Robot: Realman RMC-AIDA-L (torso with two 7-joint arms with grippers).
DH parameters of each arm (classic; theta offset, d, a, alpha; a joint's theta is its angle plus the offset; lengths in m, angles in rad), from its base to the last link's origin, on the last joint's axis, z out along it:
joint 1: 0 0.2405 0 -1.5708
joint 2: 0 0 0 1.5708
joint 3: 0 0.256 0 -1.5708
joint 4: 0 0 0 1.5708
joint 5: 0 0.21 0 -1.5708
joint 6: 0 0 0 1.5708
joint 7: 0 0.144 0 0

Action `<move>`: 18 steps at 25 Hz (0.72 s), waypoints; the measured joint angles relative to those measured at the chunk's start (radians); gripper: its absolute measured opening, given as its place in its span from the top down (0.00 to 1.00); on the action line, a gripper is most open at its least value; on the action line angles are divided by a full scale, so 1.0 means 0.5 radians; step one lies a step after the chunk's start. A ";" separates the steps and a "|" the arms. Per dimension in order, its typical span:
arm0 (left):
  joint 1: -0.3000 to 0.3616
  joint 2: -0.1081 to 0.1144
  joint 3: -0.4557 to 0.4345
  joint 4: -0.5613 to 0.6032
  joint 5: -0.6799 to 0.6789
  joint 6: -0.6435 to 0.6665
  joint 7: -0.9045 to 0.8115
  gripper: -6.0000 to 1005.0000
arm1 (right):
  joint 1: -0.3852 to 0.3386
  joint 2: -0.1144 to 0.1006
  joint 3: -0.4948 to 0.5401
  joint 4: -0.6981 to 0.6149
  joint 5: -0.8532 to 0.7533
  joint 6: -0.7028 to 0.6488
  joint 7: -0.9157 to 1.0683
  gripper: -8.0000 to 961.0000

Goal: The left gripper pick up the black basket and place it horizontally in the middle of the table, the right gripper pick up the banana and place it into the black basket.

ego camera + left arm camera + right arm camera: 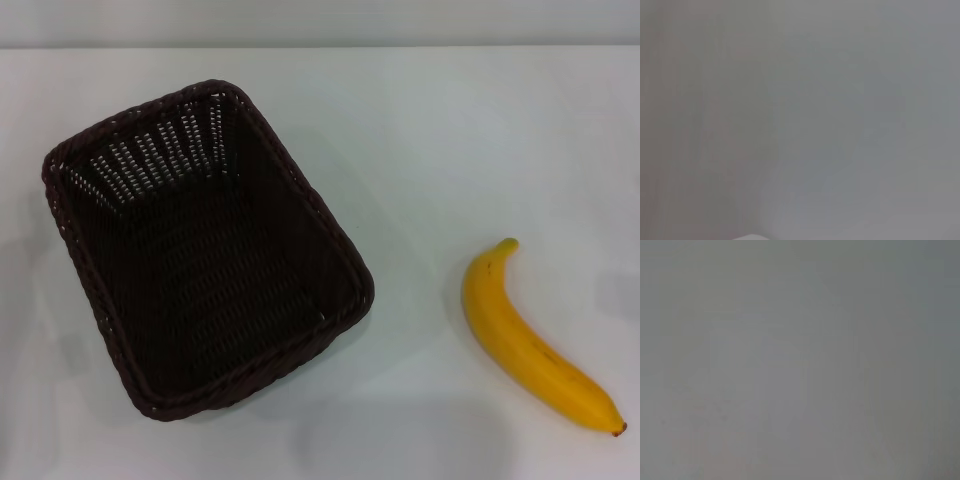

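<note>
Head view: the black basket (200, 250) sits on the white table (450, 130), left of centre. It is a dark woven wicker rectangle with a braided rim, standing upright on its base, mouth open to the camera. Its long axis runs at a slant, far-left corner toward the near-right. Open-weave slots show on the far wall, with the pale tabletop visible through them. Nothing lies inside it.

The banana (530, 340) lies flat on the table to the right of the basket, well apart from it, with bare tabletop between. It is yellow and curved, with the greenish stem tip pointing toward the far side and the small dark end toward the near-right corner of the view. It touches nothing but the table.

Neither the left gripper nor the right gripper appears in this view, and no arm reaches over the table.

Left wrist view: an even pale grey field, with only a small lighter patch at one edge. No fingers show, so their state cannot be told.

Right wrist view: flat grey throughout, no object. No fingers show; their state cannot be told.
</note>
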 joint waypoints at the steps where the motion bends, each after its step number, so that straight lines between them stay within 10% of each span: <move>1: 0.000 0.000 0.000 0.000 0.000 0.000 0.000 0.17 | 0.000 0.000 0.000 -0.001 0.000 0.000 0.000 0.11; 18: -0.003 -0.002 -0.020 0.030 -0.015 0.000 -0.160 0.18 | 0.001 0.000 0.000 -0.003 0.000 0.000 0.000 0.11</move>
